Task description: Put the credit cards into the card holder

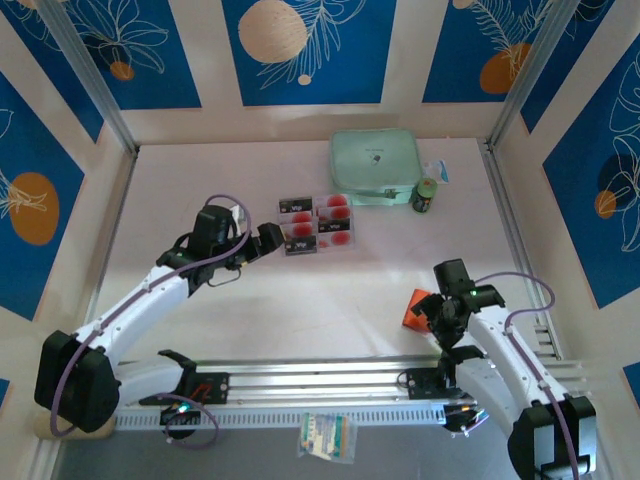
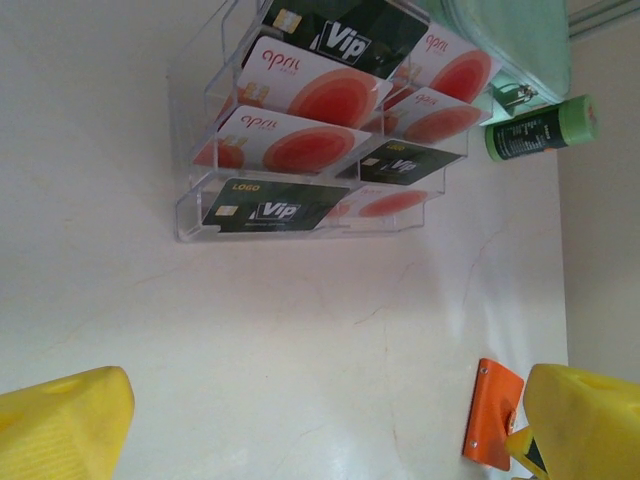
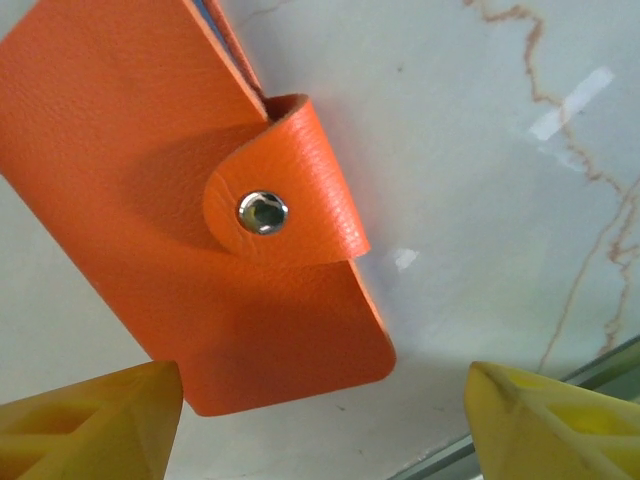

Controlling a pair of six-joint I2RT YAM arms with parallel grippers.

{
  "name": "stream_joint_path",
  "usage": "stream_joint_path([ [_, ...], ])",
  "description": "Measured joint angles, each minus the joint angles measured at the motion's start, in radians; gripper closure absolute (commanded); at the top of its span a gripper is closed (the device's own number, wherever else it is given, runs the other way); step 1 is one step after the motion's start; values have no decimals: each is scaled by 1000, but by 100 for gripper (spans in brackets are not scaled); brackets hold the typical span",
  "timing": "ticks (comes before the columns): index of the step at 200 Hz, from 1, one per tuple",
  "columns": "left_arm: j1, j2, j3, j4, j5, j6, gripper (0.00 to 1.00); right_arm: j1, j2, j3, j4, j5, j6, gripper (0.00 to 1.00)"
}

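Top view first: nothing has gone into the holder (image 1: 414,308) yet. All the cards (image 1: 318,222) sit in the clear tray (image 1: 300,250) in the middle of the table, in front of the green case (image 1: 374,166). The orange holder lies flat on the table well apart from them, over on the right side near the rail.

From the left wrist I can see the cards (image 2: 300,140) up close. They lean in rows in the tray (image 2: 190,215), some pale with a red dot and some black. I count about eight, but I can't be sure. The left gripper (image 2: 320,440) hangs near the tray with its fingers spread wide. It holds nothing and touches no card.

From the right wrist the holder (image 3: 180,170) is folded shut. Its flap is pressed down on the silver snap (image 3: 262,212). The right gripper (image 3: 320,420) is right over it, fingers apart, one on each side of a corner. It is not pinching the holder.

So I think the job is at the very start. The snap has to be popped, the holder opened, and then each card lifted out of the tray and slid into a sleeve.
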Motion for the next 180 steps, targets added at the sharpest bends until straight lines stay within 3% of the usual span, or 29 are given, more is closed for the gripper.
stream_joint_path([
  [69,-3,21,17,14,0,0,0,-3,-6,-15,98,-45,4,42],
  [146,-18,26,34,14,-1,0,0,-10,-8,-59,155,-74,17,100],
  [180,-22,26,37,13,-8,0,0,-16,-14,-64,174,-78,15,100],
])
